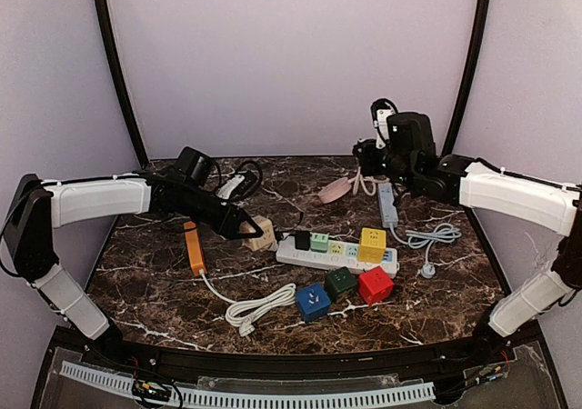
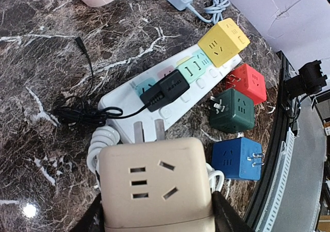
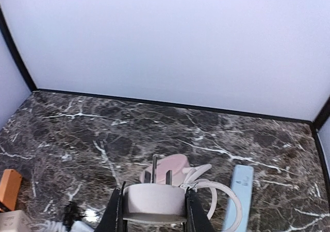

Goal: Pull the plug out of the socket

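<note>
Plug cube (image 2: 154,185), beige, clamped between the jaws of the left claw (image 2: 157,214), socket face toward the wrist camera, two bare prongs pointing forward. Appears free of the white power strip (image 2: 111,105), just ahead of that claw on the tabletop (image 2: 41,62). Prongs close over the strip's near end; impossible to tell whether touching it. On the other side, white plug (image 3: 149,198) pinched in the right claw (image 3: 154,203), prongs up, high above a pink object (image 3: 172,165), looped white cord (image 3: 216,196) trailing beside.

Seated in the strip ahead of the left claw: black plug (image 2: 165,93), mint cube (image 2: 193,67), yellow cube (image 2: 223,41). Loose on the tabletop to the right of that claw: red cube (image 2: 247,82), dark green cube (image 2: 232,108), blue cube (image 2: 234,157).

Hazards, as a judgement:
- Could let the beige cube slip, with grip only on its side walls.
- Could jab the prongs into the strip, or shove it, on any forward drift.
- Could snag the coiled white cable (image 2: 100,144) just under the claw, or the thin black lead (image 2: 77,113), and drag the strip along.
- Could pull the looped cord taut on the right and tug the pink object.
- Leaves no free claw to pin the strip down for the plugs seated in it.
</note>
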Tool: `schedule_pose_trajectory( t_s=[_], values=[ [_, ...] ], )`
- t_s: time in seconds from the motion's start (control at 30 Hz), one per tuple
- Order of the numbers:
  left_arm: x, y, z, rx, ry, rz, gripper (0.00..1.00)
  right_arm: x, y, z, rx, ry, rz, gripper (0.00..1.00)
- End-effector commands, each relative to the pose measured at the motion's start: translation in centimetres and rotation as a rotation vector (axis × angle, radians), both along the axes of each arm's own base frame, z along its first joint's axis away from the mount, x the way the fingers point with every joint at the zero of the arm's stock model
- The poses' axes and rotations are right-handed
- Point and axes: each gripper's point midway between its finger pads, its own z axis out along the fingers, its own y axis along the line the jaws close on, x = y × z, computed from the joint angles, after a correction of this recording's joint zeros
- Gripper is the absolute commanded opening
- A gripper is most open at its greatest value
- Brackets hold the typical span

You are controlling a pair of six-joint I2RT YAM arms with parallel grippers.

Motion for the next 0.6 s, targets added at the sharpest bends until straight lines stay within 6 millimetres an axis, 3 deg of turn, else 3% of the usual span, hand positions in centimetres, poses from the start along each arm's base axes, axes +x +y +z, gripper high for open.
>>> schedule_pose_trajectory(
  t_s=[0.0,0.1,0.17,0.4,0.57],
  values=[
    [-0.9,-0.4,4.0,-0.11,-0.089,-0.061,0.01,0.3,-6.8,-3.6,-0.014,0.099,-0.135,0.0],
    [-1.3,-0.8,5.1,-0.153,-0.101,-0.082,0.01,-0.2,-10.7,-7.3,0.02,0.205,-0.21,0.0],
    [-1.6,-0.9,5.6,-0.174,-0.109,-0.094,0.01,-0.8,-12.2,-9.5,0.05,0.264,-0.234,0.0],
    [-2.0,-1.1,6.3,-0.203,-0.114,-0.109,0.01,-2.4,-14.9,-16.5,0.097,0.46,-0.258,0.03],
    [-1.9,-1.0,6.3,-0.201,-0.11,-0.104,0.01,-3.6,-15.9,-18.2,0.121,0.501,-0.283,0.19]
  ],
)
